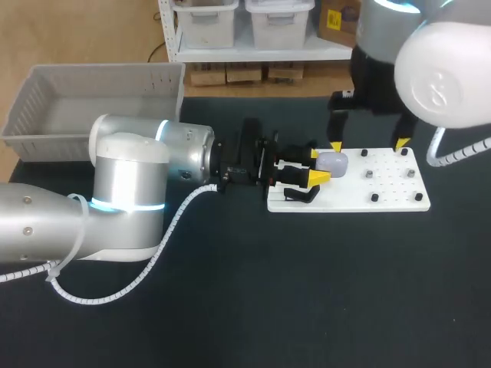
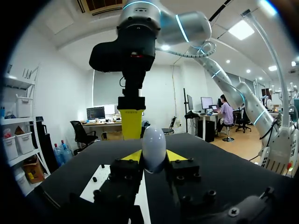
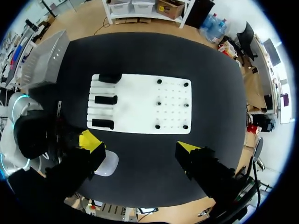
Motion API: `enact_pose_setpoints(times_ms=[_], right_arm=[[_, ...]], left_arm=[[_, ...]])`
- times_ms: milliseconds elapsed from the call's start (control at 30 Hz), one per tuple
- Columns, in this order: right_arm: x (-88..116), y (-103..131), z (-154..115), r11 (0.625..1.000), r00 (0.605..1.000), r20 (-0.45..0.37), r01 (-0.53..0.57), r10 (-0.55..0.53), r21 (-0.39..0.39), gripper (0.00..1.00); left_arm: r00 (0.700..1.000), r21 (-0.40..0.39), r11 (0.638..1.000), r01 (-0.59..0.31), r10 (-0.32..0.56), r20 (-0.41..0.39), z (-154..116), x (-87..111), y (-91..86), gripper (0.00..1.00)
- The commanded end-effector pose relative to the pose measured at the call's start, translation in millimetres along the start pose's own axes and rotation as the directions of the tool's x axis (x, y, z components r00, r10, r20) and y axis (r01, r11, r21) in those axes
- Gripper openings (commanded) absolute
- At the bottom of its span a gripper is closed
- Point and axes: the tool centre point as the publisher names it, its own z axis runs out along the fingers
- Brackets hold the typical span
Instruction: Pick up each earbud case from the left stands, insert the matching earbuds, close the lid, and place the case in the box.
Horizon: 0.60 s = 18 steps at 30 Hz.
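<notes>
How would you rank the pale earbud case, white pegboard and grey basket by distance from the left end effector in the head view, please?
1. Pale oval earbud case: between the left end effector's fingers.
2. White pegboard: directly beneath.
3. Grey plastic basket: rear left.

Level over the flat white pegged board's (image 1: 391, 198) left end, the left yellow-tipped gripper (image 1: 317, 165) clamps a pale oval case (image 1: 334, 162); the right gripper (image 1: 368, 144) hangs above, spread wide.
</notes>
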Motion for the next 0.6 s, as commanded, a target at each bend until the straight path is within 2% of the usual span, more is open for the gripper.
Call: enact_pose_setpoints(times_ms=[33,133,267,400,600], right_arm=[[16.8,-12.6,-27.6,1.0,0.992,0.124,-0.004,0.006,-0.015,1.0],[27.9,-13.1,-55.0,0.997,0.98,0.183,0.081,-0.077,-0.016,1.0],[48.6,-11.6,-80.0,0.981,0.954,0.238,0.193,-0.18,-0.032,1.0],[64.6,-16.2,-90.0,0.977,0.942,0.287,0.201,-0.173,-0.074,1.0],[64.6,-16.2,-90.0,0.977,0.942,0.287,0.201,-0.173,-0.074,1.0]], left_arm=[[1.0,-0.003,1.0,-0.002,0.002,0.001,0.0,0.3,-0.3,0.0],[1.0,-0.003,1.0,-0.002,0.002,0.001,0.0,0.3,-0.3,0.0],[1.0,-0.022,1.0,0.013,-0.014,-0.005,-19.0,-7.3,4.1,0.0],[1.0,-0.056,0.998,0.003,-0.004,-0.017,-41.0,-22.1,7.4,0.0],[0.999,-0.187,0.982,-0.025,0.018,-0.038,-80.3,-45.1,13.4,0.0]])
